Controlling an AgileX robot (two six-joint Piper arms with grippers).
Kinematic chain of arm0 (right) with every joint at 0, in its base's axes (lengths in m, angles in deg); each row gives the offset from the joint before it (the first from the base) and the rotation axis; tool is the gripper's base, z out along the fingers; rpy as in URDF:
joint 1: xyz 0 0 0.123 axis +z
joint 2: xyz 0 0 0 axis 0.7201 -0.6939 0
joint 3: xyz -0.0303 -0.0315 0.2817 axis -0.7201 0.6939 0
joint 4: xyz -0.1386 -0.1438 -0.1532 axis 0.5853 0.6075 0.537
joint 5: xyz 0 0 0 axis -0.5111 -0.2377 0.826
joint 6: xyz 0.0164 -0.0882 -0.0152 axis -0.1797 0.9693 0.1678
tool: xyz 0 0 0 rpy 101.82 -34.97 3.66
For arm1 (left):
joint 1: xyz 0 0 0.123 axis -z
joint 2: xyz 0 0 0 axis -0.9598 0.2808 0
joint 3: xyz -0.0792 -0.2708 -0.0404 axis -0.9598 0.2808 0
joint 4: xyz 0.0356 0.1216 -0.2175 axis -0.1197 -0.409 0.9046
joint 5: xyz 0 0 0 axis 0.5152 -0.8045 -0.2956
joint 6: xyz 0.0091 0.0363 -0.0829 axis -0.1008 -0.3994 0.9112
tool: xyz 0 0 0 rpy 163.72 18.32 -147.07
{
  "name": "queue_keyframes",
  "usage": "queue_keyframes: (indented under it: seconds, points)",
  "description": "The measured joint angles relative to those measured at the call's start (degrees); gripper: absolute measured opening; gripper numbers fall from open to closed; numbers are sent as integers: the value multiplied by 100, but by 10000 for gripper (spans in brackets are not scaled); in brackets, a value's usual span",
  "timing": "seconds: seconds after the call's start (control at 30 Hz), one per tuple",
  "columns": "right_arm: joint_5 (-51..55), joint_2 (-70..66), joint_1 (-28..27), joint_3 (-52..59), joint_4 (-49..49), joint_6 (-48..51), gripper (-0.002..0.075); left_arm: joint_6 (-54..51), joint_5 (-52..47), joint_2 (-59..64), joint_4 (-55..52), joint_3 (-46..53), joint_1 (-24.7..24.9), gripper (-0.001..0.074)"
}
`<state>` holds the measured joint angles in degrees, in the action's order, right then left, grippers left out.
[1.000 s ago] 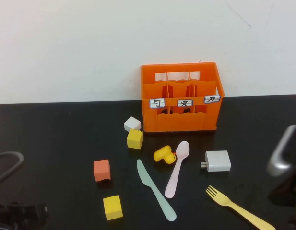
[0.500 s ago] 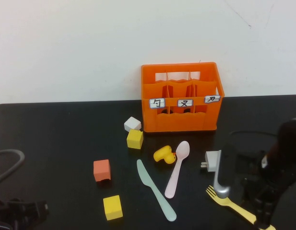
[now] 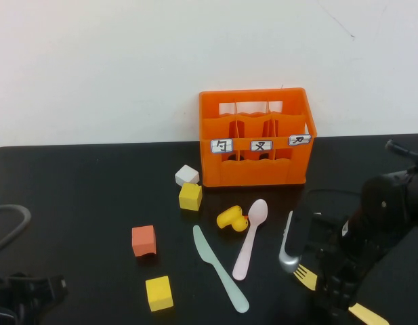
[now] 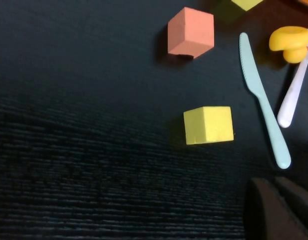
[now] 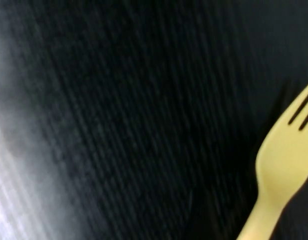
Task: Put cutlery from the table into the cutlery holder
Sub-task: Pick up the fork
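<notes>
The yellow fork [image 3: 305,275] lies flat on the black table [image 3: 87,189] at its near right, tines toward the crate, and its middle is hidden under the right arm, with the back part of the handle showing again beyond it; that is plainly why the right gripper [image 3: 310,261] hangs just over it, apparently lining up for a pick. In the right wrist view the fork [image 5: 286,165] looks smooth, flat and thin, a light plastic piece that would probably slide if nudged. From the high view one silvery finger [image 3: 288,244] stands off to the spoon side of the fork's head; the other finger is not clear, so whether the jaws are open I cannot tell. Just left of it lie the pinkish spoon [image 3: 251,237], bowl toward the crate, and the mint knife [image 3: 219,268], both flat and untouched, with a yellow duck [image 3: 231,219] touching or nearly touching the spoon. The orange crate [image 3: 256,139] stands upright at the back against the wall, its compartments seemingly empty and labelled in front. Cubes sit scattered to the left: white [image 3: 187,175], yellow [image 3: 190,196], orange [image 3: 143,240], yellow [image 3: 158,292]. The left gripper [image 3: 29,291] rests parked at the near left corner, jaws closed on nothing.
</notes>
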<state>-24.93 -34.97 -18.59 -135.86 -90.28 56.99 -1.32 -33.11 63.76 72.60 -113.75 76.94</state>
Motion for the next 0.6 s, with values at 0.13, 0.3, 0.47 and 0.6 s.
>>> queue_keyframes:
  seconds: [0.13,0.3,0.47,0.6]
  points:
    - [-166,-194,0,0,0,0,482,0,36,0,2,0,0,-1]
    - [-213,-310,0,0,226,0,454,0,82,0,87,0,0,-1]
    - [-225,-400,0,0,314,0,426,-35,90,0,139,0,0,-1]
    - [-239,-489,0,-14,339,-25,423,-54,90,0,149,0,0,-1]
